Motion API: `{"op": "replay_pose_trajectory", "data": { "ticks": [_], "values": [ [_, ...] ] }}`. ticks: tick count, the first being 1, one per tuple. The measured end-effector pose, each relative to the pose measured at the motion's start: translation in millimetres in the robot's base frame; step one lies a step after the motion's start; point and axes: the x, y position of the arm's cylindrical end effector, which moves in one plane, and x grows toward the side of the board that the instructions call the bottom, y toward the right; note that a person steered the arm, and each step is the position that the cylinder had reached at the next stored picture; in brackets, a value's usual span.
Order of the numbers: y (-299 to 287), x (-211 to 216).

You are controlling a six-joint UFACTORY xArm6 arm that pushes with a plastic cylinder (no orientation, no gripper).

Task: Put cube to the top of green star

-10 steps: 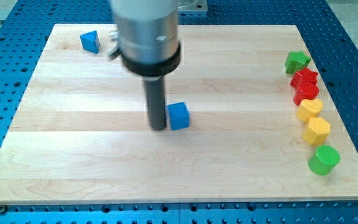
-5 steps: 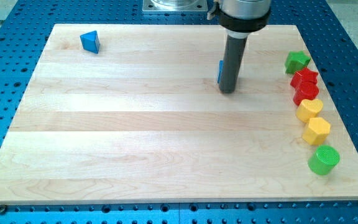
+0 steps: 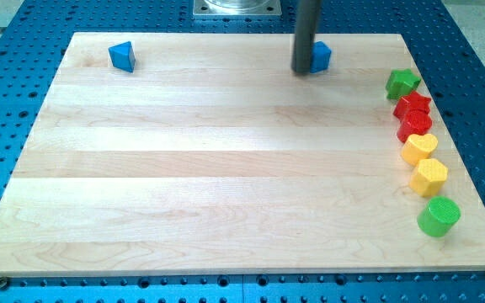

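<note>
My tip point(image 3: 304, 71), no pincer fitted, presses the cube's point(image 3: 320, 57) left face, driving it toward the star point(image 3: 402, 82).

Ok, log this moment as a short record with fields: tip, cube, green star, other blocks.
tip: my tip is near the view's top edge of the wooden board, at the left side of the blue cube, touching or nearly so
green star: green star at the view's right edge, right of and below the cube
gap: cube not yet above the star
other blocks: blue triangle top left; red blocks, yellow blocks, green cylinder down the right edge
</note>
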Motion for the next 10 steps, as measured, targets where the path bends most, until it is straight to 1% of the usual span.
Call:
{"op": "replay_pose_trajectory", "data": {
  "ticks": [1,2,4,5,7,8,9,10],
  "values": [
    [27.2,-7.0],
    [-35.5,-33.6],
    [117.8,-40.1],
    [108.8,-40.6],
    [122.3,-28.0],
    [145.4,-30.7],
    [149.9,-18.3],
    [138.3,-18.1]
  ]
}}
